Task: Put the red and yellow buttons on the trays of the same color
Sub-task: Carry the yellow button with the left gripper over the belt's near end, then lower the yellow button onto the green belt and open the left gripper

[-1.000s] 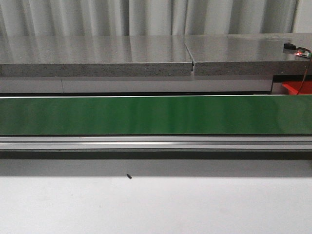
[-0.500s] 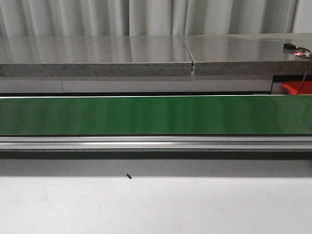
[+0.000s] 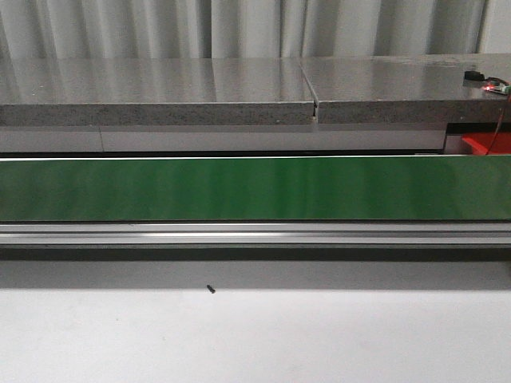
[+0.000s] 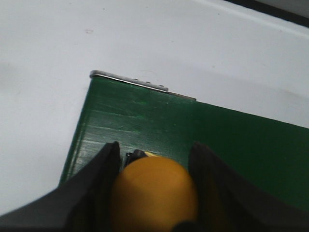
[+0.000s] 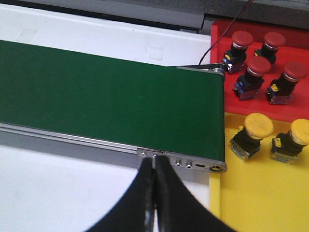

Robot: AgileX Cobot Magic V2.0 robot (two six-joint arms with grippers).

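Left wrist view: my left gripper (image 4: 154,193) clamps a yellow button (image 4: 153,195) over the green conveyor belt (image 4: 231,140); right gripper (image 5: 153,169) pinched closed, empty, yellow tray (image 5: 260,193) beside it.

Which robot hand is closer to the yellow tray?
The right. Its end effector, shut and empty, hangs over the conveyor frame just beside the yellow tray. The left end effector grips a yellow button over the belt's other end; no tray shows there.
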